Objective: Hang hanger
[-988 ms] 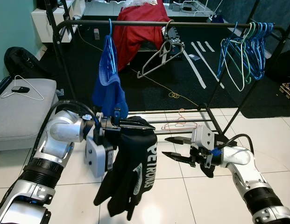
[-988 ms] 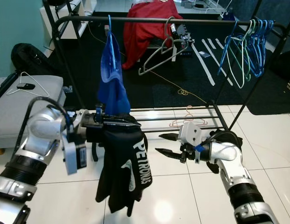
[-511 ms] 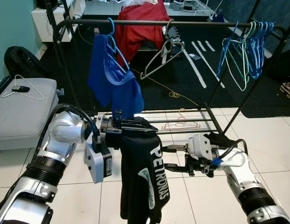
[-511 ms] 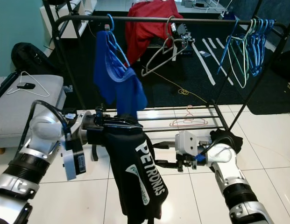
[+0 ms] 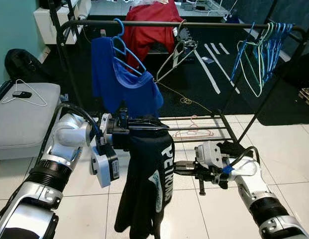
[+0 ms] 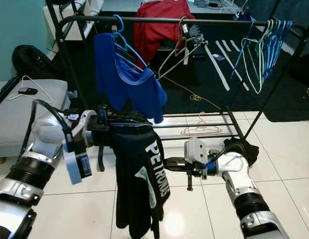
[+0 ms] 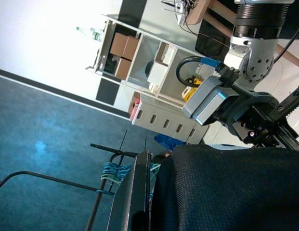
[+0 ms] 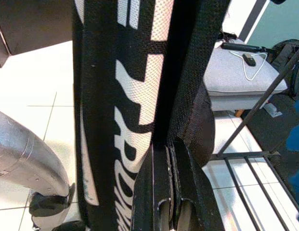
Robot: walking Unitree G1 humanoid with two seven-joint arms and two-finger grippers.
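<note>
A black shirt [image 5: 147,189] with white PETRONAS lettering hangs from my left gripper [image 5: 161,130], which is shut on its top; I cannot see a hanger inside it. In the left wrist view the black fabric [image 7: 226,187] lies against one finger [image 7: 142,192]. My right gripper [image 5: 176,167] reaches in from the right at mid-height, shut on the shirt's edge. In the right wrist view its fingers [image 8: 161,192] pinch a fold of the shirt [image 8: 135,96]. Behind stands a black clothes rail [image 5: 219,24].
On the rail hang a blue shirt on a blue hanger [image 5: 124,84], a bare grey hanger [image 5: 174,57] and several blue and green hangers [image 5: 263,45]. A pink hanger [image 5: 191,132] lies on the lower rack. A grey bench [image 5: 20,124] with a white hanger [image 5: 25,97] stands to the left.
My right gripper went from open to shut and moved left onto the black shirt's edge. The black shirt swung and now hangs straighter. The blue shirt on the rail swung out to the right.
</note>
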